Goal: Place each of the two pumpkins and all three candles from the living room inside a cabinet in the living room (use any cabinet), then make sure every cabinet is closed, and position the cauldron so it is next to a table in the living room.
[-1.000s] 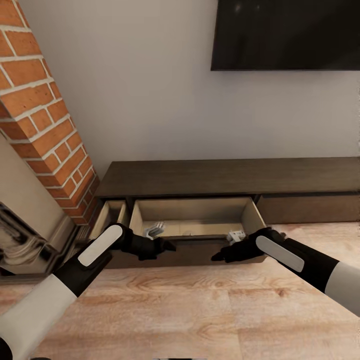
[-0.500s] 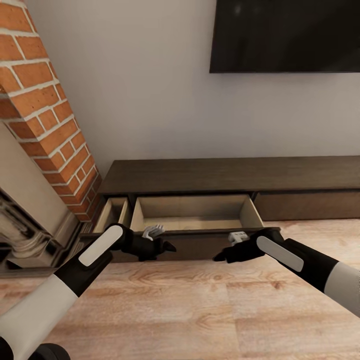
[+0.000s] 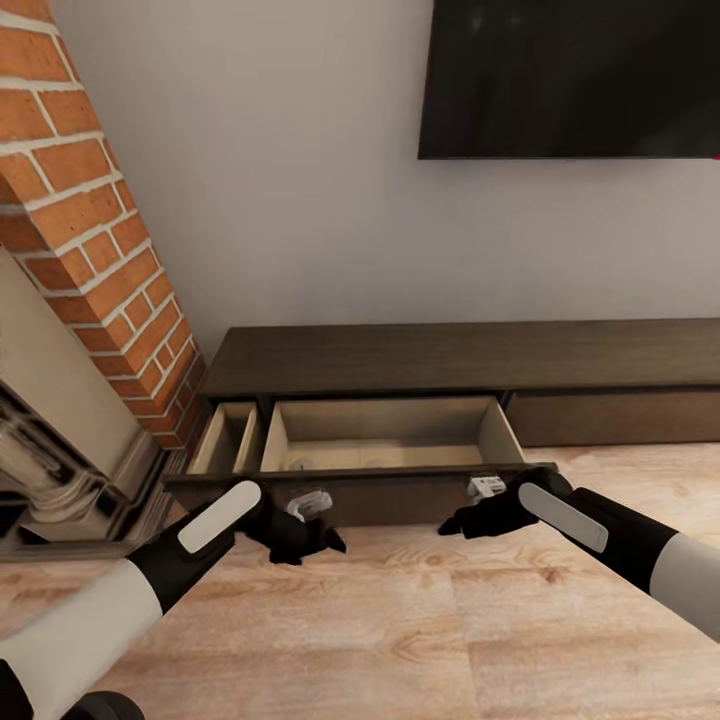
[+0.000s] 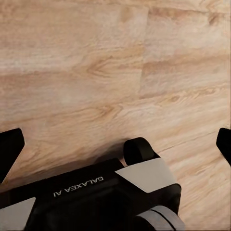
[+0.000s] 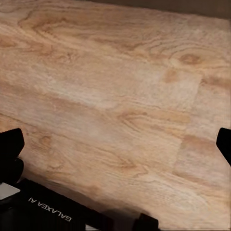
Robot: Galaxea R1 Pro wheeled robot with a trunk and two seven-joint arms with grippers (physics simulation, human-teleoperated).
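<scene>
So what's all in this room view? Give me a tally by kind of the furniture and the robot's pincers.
Long low dark-brown wood cabinet: 1
Pulled-out cabinet drawer, beige inside: 1 (wide and narrow compartments)
Black wall-mounted television screen: 1
Red brick fireplace column: 1
Black robot pincers: 2 (left, right)
Total: 6

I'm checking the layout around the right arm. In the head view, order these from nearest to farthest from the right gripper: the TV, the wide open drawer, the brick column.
From the right gripper:
1. Wide open drawer of the cabinet, directly beside the gripper.
2. Brick column, far across on the left side.
3. TV, high on the wall, above the cabinet.
</scene>
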